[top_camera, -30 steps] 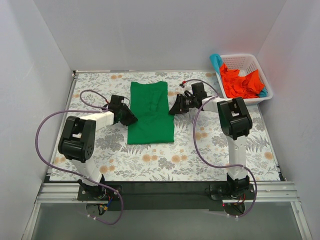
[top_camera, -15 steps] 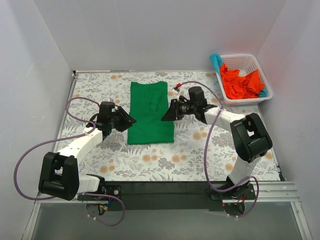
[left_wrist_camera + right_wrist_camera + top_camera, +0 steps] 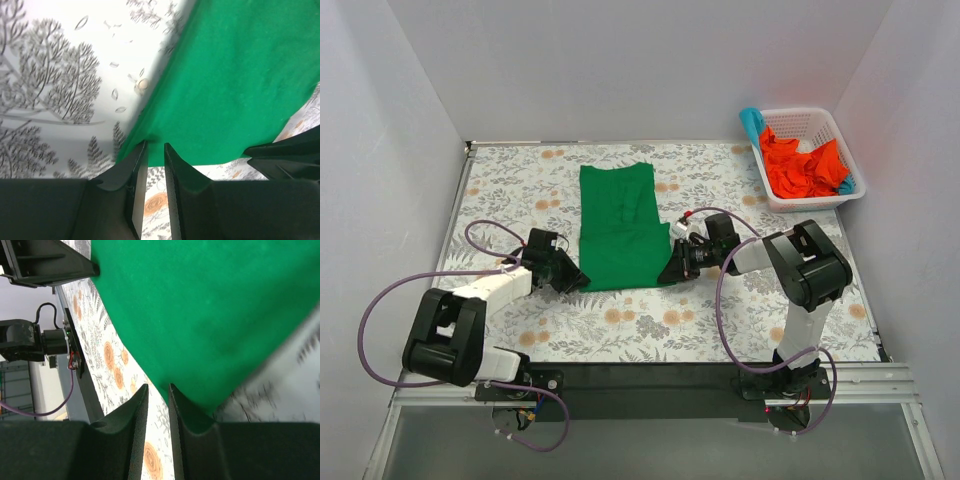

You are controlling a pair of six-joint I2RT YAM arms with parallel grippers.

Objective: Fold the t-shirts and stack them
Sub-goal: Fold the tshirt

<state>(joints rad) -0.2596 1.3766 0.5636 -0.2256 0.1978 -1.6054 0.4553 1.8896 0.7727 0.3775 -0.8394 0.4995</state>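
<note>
A bright green t-shirt (image 3: 620, 225) lies flat on the table, folded into a long strip running front to back. My left gripper (image 3: 575, 283) is low at the strip's near left corner. In the left wrist view (image 3: 155, 145) its jaws stand a narrow gap apart, tips at the green hem (image 3: 225, 90), with patterned table showing between them. My right gripper (image 3: 670, 275) is at the near right corner. In the right wrist view (image 3: 158, 386) its jaws are also narrowly apart, tips at the cloth's edge (image 3: 200, 315). Orange-red shirts (image 3: 800, 165) and a teal-blue one (image 3: 752, 122) lie in the basket.
A white lattice basket (image 3: 798, 112) stands at the back right corner. The table has a floral cover (image 3: 650, 320). White walls close in the left, back and right. The arm cables loop beside each arm near the front.
Both grippers have moved from the shirt's mid sides toward me and now sit low at its two near corners. The shirt has not shifted.
</note>
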